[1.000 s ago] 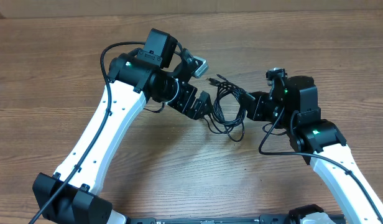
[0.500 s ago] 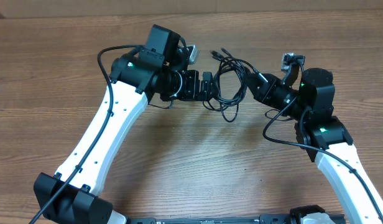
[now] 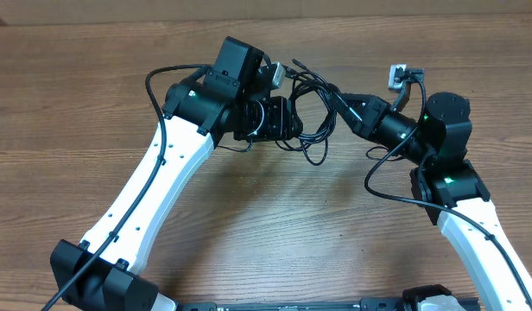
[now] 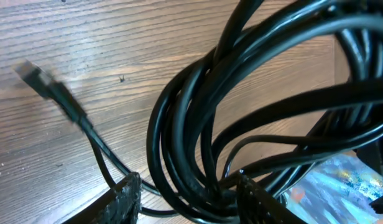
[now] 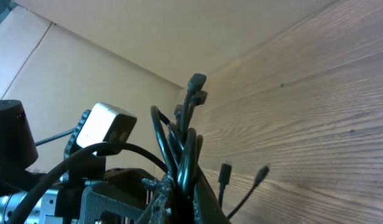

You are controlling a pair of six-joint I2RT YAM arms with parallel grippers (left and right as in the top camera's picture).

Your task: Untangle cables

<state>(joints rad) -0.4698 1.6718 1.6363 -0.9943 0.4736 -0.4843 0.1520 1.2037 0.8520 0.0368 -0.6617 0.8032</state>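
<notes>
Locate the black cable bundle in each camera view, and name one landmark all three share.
Overhead: cable bundle sits at top centre.
Left wrist: bundle fills centre and right.
Right wrist: bundle at bottom, left of centre.
Shared landmark: the wooden table.

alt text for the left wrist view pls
A thick bundle of looped black cables fills the frame, passing between the left gripper's two dark fingertips at the bottom edge. One strand trails left to a blurred plug over the wooden table.
</notes>
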